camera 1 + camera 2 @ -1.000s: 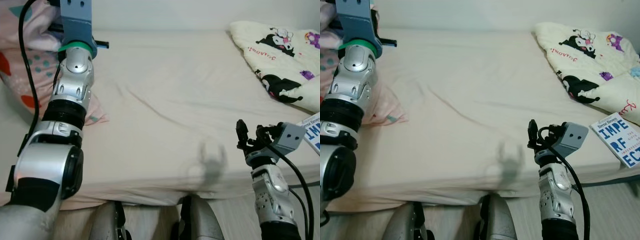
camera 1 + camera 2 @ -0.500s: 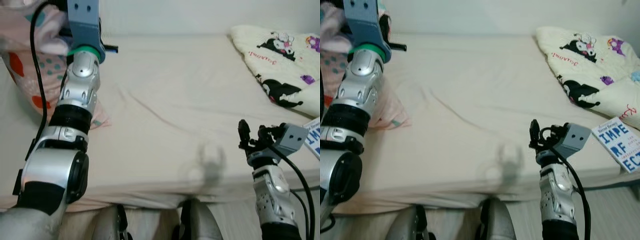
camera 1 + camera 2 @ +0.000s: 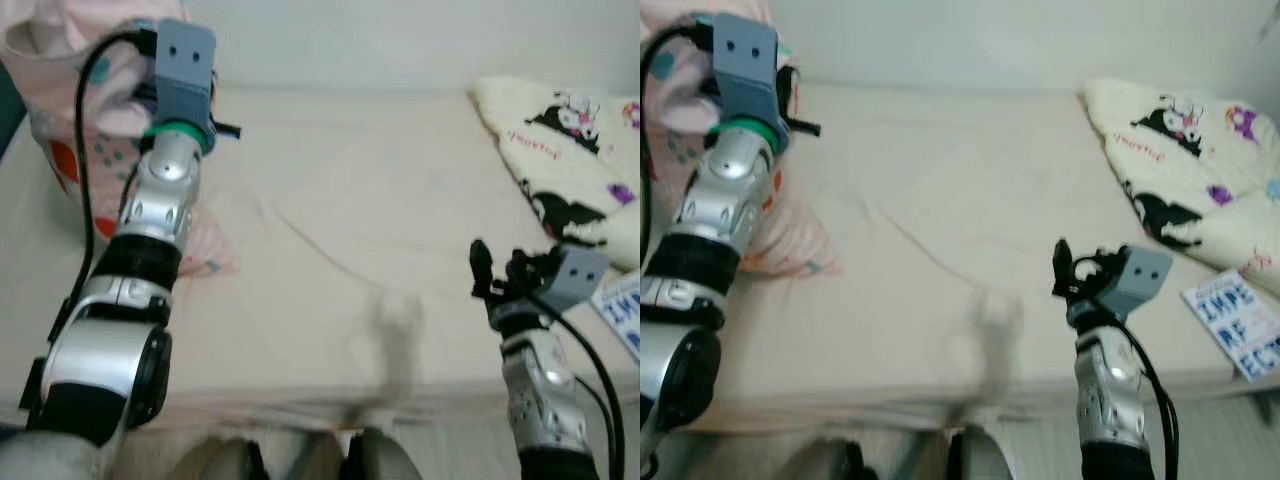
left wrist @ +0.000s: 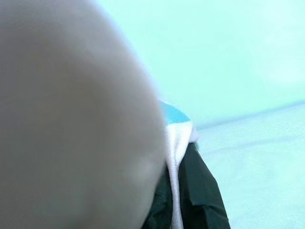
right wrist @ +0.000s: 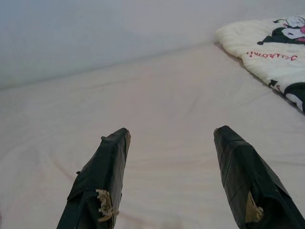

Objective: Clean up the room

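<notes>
- I see the pillow (image 3: 70,110): pale pink with teal and red dots, bunched and lifted at the bed's (image 3: 340,240) left end, near the wall.
- My left arm is raised, and its left gripper (image 3: 790,85) is buried against the pillow; in the left wrist view the fabric presses over a dark finger, so I read it as clenched on the pillow.
- My right gripper (image 5: 171,143) hovers well above the bare sheet, fingers (image 5: 102,176) spread apart, holding nothing.
- A cartoon-print blanket (image 3: 560,150) lies at the right end, with a book (image 3: 1235,330) near it.
</notes>
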`<state>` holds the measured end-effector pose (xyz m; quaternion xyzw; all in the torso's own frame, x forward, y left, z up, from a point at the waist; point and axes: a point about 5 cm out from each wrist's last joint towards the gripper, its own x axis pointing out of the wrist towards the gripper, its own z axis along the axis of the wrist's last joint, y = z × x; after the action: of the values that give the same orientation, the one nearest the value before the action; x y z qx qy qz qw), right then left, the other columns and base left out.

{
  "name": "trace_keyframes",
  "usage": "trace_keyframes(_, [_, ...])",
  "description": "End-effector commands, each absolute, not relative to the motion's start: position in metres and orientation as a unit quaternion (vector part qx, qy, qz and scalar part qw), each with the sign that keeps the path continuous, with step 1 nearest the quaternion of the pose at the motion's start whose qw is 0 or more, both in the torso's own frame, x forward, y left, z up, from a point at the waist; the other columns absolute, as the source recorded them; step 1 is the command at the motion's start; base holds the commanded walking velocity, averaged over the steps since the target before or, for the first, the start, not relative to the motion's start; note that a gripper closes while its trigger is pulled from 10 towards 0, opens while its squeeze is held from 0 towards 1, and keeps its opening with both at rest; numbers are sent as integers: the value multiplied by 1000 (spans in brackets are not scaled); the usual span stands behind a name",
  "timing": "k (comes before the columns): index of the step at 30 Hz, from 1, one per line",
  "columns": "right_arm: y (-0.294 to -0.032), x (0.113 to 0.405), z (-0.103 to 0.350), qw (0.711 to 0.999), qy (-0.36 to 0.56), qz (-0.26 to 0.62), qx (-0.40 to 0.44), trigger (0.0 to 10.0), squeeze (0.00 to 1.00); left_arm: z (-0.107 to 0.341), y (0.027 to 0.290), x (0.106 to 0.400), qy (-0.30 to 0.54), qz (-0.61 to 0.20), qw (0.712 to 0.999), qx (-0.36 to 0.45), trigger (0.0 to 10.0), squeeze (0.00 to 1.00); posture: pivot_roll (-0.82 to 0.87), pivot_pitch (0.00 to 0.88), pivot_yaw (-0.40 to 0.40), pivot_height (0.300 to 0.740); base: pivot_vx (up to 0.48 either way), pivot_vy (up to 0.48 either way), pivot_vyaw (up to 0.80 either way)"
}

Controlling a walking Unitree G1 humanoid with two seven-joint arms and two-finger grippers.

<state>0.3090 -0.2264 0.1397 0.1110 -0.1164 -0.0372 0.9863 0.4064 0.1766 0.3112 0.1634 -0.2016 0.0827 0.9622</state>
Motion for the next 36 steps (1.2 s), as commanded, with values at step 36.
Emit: trace_keyframes(36, [-224,311,139,986,-119,-45,110,10000,0,282,133,389,-183,-42,976,107,10000,0,-105,101,-7,740,0,0,0])
